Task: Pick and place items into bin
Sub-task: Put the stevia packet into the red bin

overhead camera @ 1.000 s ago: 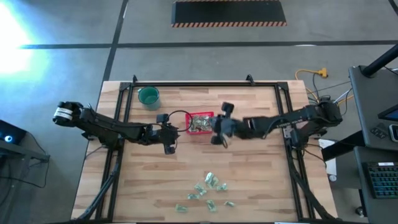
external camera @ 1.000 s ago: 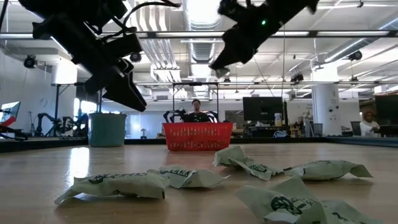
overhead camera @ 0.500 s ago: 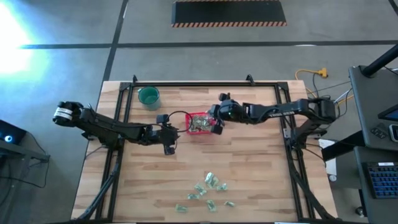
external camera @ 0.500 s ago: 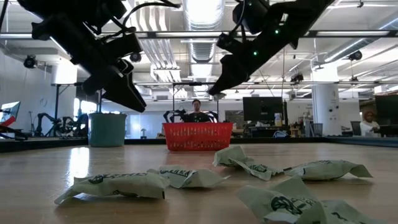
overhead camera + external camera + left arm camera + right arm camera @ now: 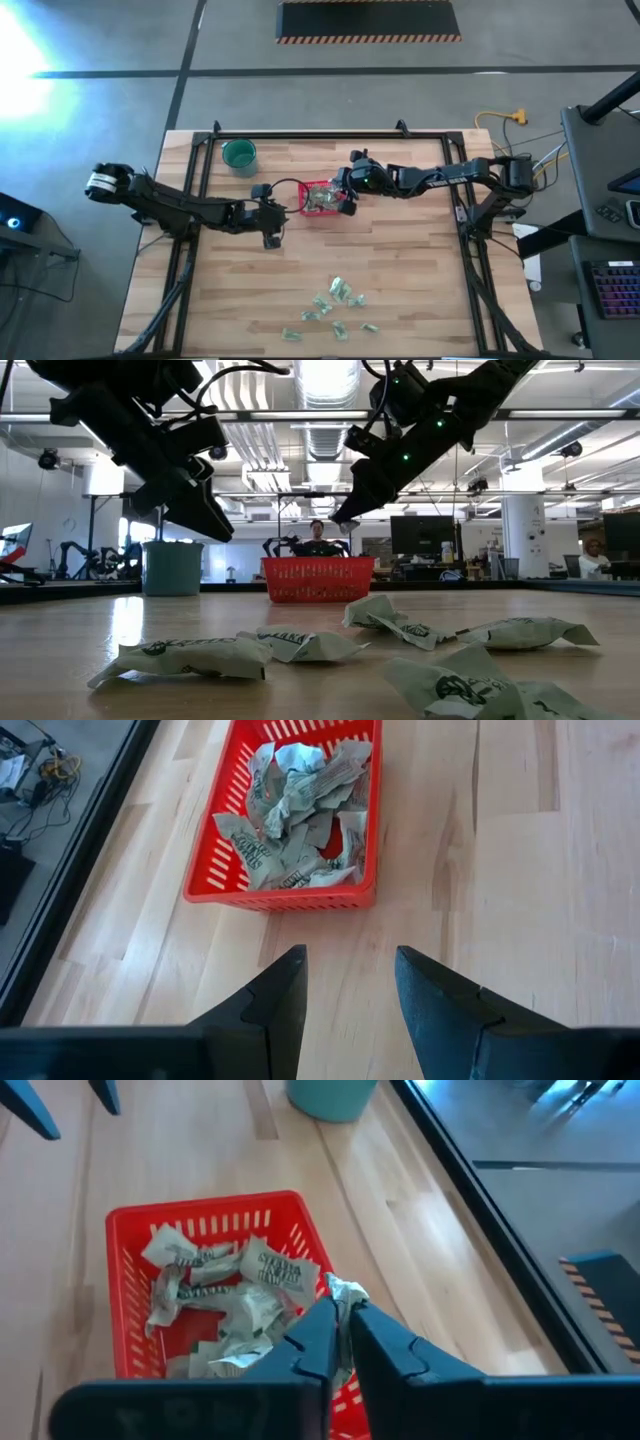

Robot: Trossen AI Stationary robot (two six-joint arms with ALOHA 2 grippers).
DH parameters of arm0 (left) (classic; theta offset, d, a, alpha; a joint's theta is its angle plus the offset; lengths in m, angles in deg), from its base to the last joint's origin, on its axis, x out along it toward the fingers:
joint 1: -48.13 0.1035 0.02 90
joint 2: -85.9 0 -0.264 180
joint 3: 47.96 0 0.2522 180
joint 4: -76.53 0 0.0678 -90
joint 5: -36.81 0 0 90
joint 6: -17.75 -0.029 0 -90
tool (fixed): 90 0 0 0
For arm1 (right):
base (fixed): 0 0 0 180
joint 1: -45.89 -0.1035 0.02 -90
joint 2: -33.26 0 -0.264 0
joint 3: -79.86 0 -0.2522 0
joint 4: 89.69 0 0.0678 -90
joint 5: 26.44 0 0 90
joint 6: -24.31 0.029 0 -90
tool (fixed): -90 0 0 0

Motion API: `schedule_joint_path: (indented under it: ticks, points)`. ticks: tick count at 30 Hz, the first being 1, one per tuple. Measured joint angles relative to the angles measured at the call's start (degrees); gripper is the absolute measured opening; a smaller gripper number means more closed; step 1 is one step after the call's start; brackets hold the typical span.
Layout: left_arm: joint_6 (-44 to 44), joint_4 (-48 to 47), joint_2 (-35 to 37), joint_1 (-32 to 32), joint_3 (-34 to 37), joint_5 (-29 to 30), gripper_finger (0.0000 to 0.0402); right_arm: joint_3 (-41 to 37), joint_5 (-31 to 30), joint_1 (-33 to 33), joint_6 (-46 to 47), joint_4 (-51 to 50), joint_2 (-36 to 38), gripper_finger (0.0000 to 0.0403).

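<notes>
The red bin [image 5: 322,197] stands at mid-table with several pale green-and-white packets [image 5: 225,1305] lying in it. My right gripper [image 5: 340,1325] hovers over the bin's right-hand rim [image 5: 347,205], shut on one more packet. My left gripper [image 5: 347,988] hangs open just left of the bin [image 5: 272,232] with nothing between its fingers. Several loose packets [image 5: 335,305] lie flat on the wood near the table's front edge, large in the low view [image 5: 300,645]. My right gripper pinches a crumpled packet by one end [image 5: 346,1292] between its two fingertips. The fingers slant down from the table's right side. The packet is lifted clear, sticking out past the tips above the bin's right-hand wall [image 5: 318,1255].
A round teal cup [image 5: 239,154] stands at the table's far left. A black frame [image 5: 300,137] runs along the table's edges. Bare wood lies between the bin and the loose packets. In the low view a person [image 5: 317,540] sits far behind the bin.
My right gripper has swung toward the table's far edge, sunk toward the bin and rolled, carrying its packet to just above the bin's right rim.
</notes>
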State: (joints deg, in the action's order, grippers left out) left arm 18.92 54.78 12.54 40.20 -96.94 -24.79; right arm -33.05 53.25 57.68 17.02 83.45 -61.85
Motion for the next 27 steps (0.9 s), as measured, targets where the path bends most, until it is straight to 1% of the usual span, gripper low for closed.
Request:
schedule_joint_path:
  ticks: [7,9,10,11,15,17,22,24,27]
  points:
    - [0.0,0.0,0.0,0.0,0.0,0.0,0.0137,-0.2,0.0,0.0,0.0,-0.3,0.0,0.0107]
    - [0.0,0.0,0.0,0.0,0.0,-1.2,0.0137,-0.2,-0.1,0.0,0.0,-0.7,0.1,0.0126]
    - [0.0,0.0,0.0,0.0,0.0,-3.0,0.0137,-0.2,-0.1,0.0,0.0,-1.1,0.4,0.0133]
    - [0.0,0.0,0.0,0.0,0.0,-6.3,0.0137,-0.2,0.0,-0.1,-0.2,-1.8,0.7,0.0139]
    - [-0.5,0.1,0.0,-0.3,0.0,-23.8,0.0137,-0.2,0.0,-1.2,-0.4,-8.0,3.1,0.0150]
    - [-0.6,1.1,0.0,-1.2,0.2,-28.9,0.0137,-0.2,0.1,-2.1,-0.1,-11.6,4.6,0.0150]
    - [-1.8,8.2,0.0,-5.5,2.2,-33.7,0.0137,-0.2,0.3,-5.3,2.6,-20.1,7.5,0.0140]
    - [-1.5,11.2,0.0,-7.6,2.7,-35.9,0.0137,-0.2,0.4,-6.8,3.9,-22.1,8.5,0.0136]
    - [-1.1,15.3,0.0,-12.2,3.3,-36.5,0.0137,-0.2,0.5,-8.7,5.4,-24.7,9.7,0.0130]
